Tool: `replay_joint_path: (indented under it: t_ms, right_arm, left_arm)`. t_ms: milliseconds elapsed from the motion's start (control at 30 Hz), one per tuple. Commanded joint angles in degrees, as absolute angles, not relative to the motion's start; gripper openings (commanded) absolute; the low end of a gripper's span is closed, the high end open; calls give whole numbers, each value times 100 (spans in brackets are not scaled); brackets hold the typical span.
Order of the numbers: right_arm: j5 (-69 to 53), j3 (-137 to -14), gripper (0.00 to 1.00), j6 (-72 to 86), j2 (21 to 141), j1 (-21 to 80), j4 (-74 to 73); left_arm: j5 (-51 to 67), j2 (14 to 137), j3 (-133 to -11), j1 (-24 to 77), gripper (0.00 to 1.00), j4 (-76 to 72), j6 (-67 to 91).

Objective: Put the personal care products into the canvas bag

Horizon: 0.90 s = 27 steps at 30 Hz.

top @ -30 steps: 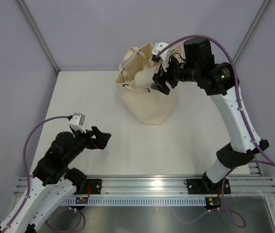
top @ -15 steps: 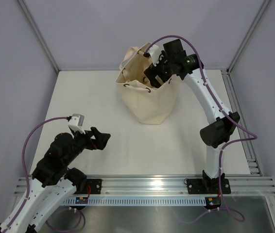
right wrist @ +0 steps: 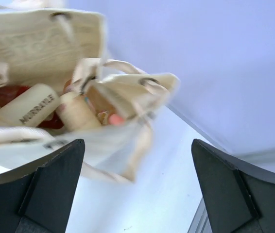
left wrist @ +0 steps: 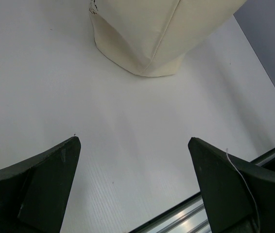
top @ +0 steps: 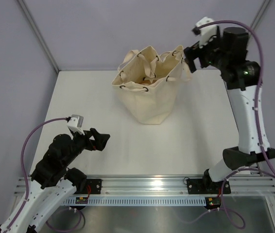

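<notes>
The cream canvas bag (top: pixel 149 94) stands upright at the back middle of the table, mouth open, with dark eyelets at its rim. In the right wrist view the bag (right wrist: pixel 40 34) holds several products: a white lettered tube (right wrist: pixel 28 110), a beige bottle (right wrist: pixel 77 112), something red (right wrist: pixel 1 93) and a pink-tipped piece (right wrist: pixel 115 119). My right gripper (top: pixel 188 57) is open and empty, raised just right of the bag's rim; in its wrist view (right wrist: pixel 137 184) the jaws stand wide apart. My left gripper (top: pixel 100 139) is open and empty, well above the table at front left, also seen in the left wrist view (left wrist: pixel 133 187).
The bag's base (left wrist: pixel 152 43) shows ahead of the left gripper. A metal rail (top: pixel 147 184) runs along the table's near edge. Grey walls (top: pixel 103 29) close in the back and sides.
My right gripper has pulled up and to the right, out of the bag's mouth, and is empty. The bag's rim has sprung open. The left arm has not moved.
</notes>
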<state>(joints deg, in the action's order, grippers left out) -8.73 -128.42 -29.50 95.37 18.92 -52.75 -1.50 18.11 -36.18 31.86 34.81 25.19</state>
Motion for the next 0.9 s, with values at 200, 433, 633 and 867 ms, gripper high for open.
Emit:
replay_joint_path:
  t_ms: [200, 433, 633, 867]
  right_arm:
    - [-498, -9865, 99, -988, 7174, 44, -4502]
    - [-510, -6833, 100, -308, 5364, -343, -4043]
    - [-467, -5969, 100, -35, 4800, -343, -3859]
    - [-326, -5625, 100, 360, 4571, -343, -3578]
  left_arm:
    - [-61, 1951, -3770, 3173, 99, 3296, 2268]
    - [-35, 2250, -3771, 3173, 99, 3164, 2276]
    - [-35, 2469, -3727, 3173, 99, 3103, 2224]
    - [-88, 2522, -3612, 3173, 99, 3094, 2233]
